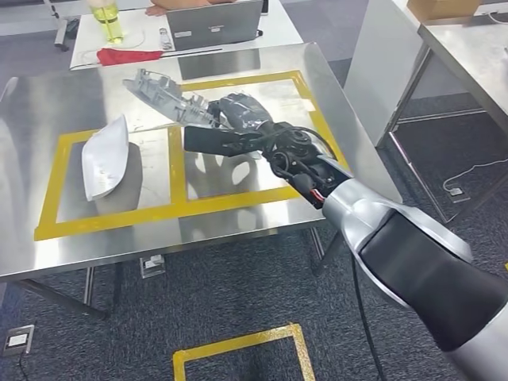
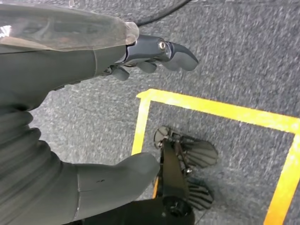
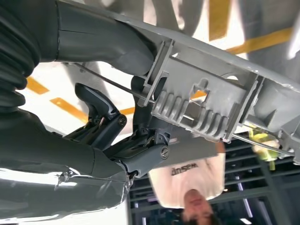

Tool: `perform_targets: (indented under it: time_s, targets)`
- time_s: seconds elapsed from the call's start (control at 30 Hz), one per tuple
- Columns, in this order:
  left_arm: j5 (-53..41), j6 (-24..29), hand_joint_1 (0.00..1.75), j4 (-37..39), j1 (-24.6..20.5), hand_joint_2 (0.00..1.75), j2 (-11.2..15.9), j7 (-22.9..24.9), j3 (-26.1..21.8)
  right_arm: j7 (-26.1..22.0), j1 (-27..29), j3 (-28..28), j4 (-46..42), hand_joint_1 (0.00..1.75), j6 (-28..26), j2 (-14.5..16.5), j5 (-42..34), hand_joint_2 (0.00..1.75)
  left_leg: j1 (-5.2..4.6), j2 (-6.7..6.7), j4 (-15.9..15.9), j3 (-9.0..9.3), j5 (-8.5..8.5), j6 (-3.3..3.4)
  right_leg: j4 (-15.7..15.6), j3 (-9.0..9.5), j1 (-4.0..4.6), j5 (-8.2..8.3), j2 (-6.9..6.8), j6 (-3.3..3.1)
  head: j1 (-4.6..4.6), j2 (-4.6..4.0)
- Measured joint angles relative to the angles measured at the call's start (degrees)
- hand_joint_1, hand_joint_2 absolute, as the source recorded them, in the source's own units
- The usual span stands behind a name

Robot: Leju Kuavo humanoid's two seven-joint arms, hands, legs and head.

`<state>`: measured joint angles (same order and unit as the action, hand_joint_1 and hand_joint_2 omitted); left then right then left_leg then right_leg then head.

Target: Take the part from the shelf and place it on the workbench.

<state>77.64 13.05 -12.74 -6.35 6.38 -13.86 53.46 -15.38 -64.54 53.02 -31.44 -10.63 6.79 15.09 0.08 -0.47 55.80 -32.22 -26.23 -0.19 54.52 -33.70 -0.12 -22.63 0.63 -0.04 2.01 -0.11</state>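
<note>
My right hand (image 1: 236,123) reaches over the steel workbench (image 1: 54,238) and grips a grey ribbed cast part (image 1: 164,94) by its near end. The part sticks out to the left, tilted above the right yellow-taped box. In the right wrist view the part (image 3: 208,101) spans the picture, clamped between the thick thumb and the dark fingers (image 3: 106,117). A white curved part (image 1: 105,156) lies in the left taped box. My left hand (image 2: 155,49) hangs over the grey carpet with fingers apart and holds nothing.
Yellow tape (image 1: 174,171) marks two boxes on the workbench. Behind it a white table carries a laptop (image 1: 214,24), a red cloth (image 1: 125,55) and a yellow-green bottle (image 1: 109,20). A person in a white shirt (image 3: 187,176) stands beyond. A second bench (image 1: 473,55) is at right. Floor tape (image 2: 219,110) lies below.
</note>
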Motion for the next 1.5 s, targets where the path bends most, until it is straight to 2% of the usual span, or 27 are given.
perform_targets:
  time_s: [0.03,0.07,0.13,0.17,0.2,0.23,0.3,0.33,0.37,0.4,0.5,0.6,0.67,0.77,0.97,1.43,1.5]
  targets:
    - [0.01,0.00,0.00,0.00,0.01,1.75,0.02,0.00,0.00,0.07,-0.18,-0.10,0.21,1.75,0.00,-0.10,0.02,1.75,0.04,0.05,2.37,-1.07,-1.21,-0.30,-0.32,0.37,-0.18,0.02,-0.01,-0.20,-0.16,0.00]
    - [0.02,0.00,0.00,0.00,0.02,1.75,0.03,0.00,0.00,0.15,-0.33,-0.15,0.40,1.75,0.01,-0.13,0.04,1.75,0.21,0.08,5.95,-2.88,-2.77,-0.57,-0.44,0.57,-0.24,-0.05,-0.01,-0.35,-0.43,0.00]
    - [0.03,0.01,0.00,0.00,0.03,1.75,0.04,0.00,0.00,0.33,-0.43,-0.16,0.82,1.75,0.03,-0.16,0.14,1.75,0.48,0.09,13.94,-7.58,-5.36,-1.02,-0.44,0.76,-0.26,-0.31,0.00,-0.56,-0.91,0.00]
    - [0.04,0.01,0.00,0.00,0.06,1.75,0.04,0.00,0.00,0.43,-0.38,-0.16,1.03,1.75,0.03,-0.19,0.22,1.75,0.63,0.10,15.96,-9.16,-5.37,-1.18,-0.43,0.89,-0.28,-0.48,0.04,-0.58,-1.07,0.00]
    - [0.04,0.02,0.00,0.00,0.09,1.75,0.05,0.00,0.00,0.50,-0.36,-0.15,1.25,1.75,0.03,-0.21,0.30,1.75,0.76,0.10,15.62,-9.62,-4.21,-1.28,-0.40,1.07,-0.30,-0.67,0.10,-0.53,-1.16,0.00]
    - [0.04,0.02,0.00,0.00,0.11,1.75,0.08,0.00,0.00,0.56,-0.35,-0.15,1.42,1.75,0.03,-0.24,0.36,1.75,0.89,0.12,12.93,-8.85,-2.08,-1.31,-0.33,1.31,-0.35,-0.91,0.17,-0.42,-1.22,0.00]
    - [0.04,0.02,0.00,0.00,0.09,1.75,0.17,0.00,0.00,0.62,-0.45,-0.15,1.67,1.75,0.03,-0.28,0.39,1.75,0.97,0.17,4.50,-5.41,2.48,-1.29,-0.03,1.70,-0.31,-1.52,0.33,0.02,-1.35,0.00]
    - [0.04,0.02,0.00,0.00,0.06,1.75,0.22,0.00,0.00,0.65,-0.51,-0.15,1.78,1.75,0.03,-0.30,0.39,1.75,0.91,0.16,1.37,-4.05,3.71,-1.12,0.12,1.75,-0.24,-1.79,0.42,0.28,-1.41,0.00]
    - [0.03,0.02,0.00,0.00,0.02,1.75,0.22,0.00,0.00,0.67,-0.55,-0.15,1.87,1.75,0.04,-0.34,0.39,1.75,0.90,0.13,-0.49,-3.27,4.19,-0.98,0.32,1.71,-0.08,-2.05,0.49,0.40,-1.37,0.00]
    - [0.03,0.01,0.00,0.00,-0.01,1.75,0.21,0.00,0.00,0.71,-0.56,-0.15,1.98,1.75,0.06,-0.40,0.41,1.75,0.82,0.07,-1.07,-3.01,4.02,-0.85,0.44,1.62,0.04,-2.20,0.55,0.34,-1.29,0.00]
    - [-0.03,-0.25,0.00,0.00,0.02,1.75,0.19,-0.08,0.00,0.85,-0.47,-0.11,2.29,1.75,0.19,-0.65,0.76,1.75,0.64,-0.09,-1.23,-2.93,3.96,-0.55,0.30,1.78,-0.07,-2.32,0.48,-0.13,-0.76,0.00]
    - [-0.05,-0.49,0.00,0.00,0.06,1.75,0.22,-0.21,0.00,0.89,-0.46,-0.07,2.50,1.75,0.23,-0.82,1.17,1.75,0.45,-0.20,-1.21,-2.93,3.80,-0.15,-0.06,2.02,-0.19,-2.31,0.31,-0.07,-0.32,0.00]
    - [-0.05,-0.49,0.00,0.00,0.06,1.75,0.25,-0.22,0.00,0.89,-0.46,-0.04,2.56,1.75,0.25,-0.84,1.17,1.75,0.35,-0.22,-1.21,-2.92,3.75,0.05,-0.18,2.09,-0.27,-2.30,0.28,0.08,-0.14,0.00]
    - [-0.03,-0.48,0.00,0.00,0.06,1.75,0.27,-0.22,0.00,0.85,-0.45,-0.02,2.67,1.75,0.25,-0.85,1.28,1.75,0.23,-0.21,-1.20,-2.92,3.73,0.24,-0.30,2.12,-0.40,-2.28,0.28,0.69,-0.02,0.00]
    - [0.22,-0.38,0.00,0.00,0.05,1.75,0.27,-0.16,0.00,0.79,-0.46,0.08,2.99,1.75,0.27,-0.86,2.44,1.75,0.21,-0.19,-1.21,-2.88,3.76,0.32,-0.35,2.13,-0.43,-2.24,0.24,1.34,-0.20,0.00]
    - [0.57,0.04,0.00,0.00,0.06,1.75,0.27,0.59,0.00,0.97,-0.60,0.22,3.86,1.75,0.25,-0.86,3.54,1.75,0.29,-0.17,-1.45,-2.65,3.84,0.24,-0.32,2.19,-0.31,-2.24,0.24,1.32,-0.58,0.00]
    - [0.52,0.04,0.00,0.00,0.03,1.75,0.35,0.66,0.00,0.97,-0.62,0.22,3.88,1.75,0.25,-0.85,3.59,1.75,0.15,-0.16,-1.64,-2.51,3.77,0.67,-0.78,2.42,-0.43,-2.15,0.25,1.64,-0.66,0.00]
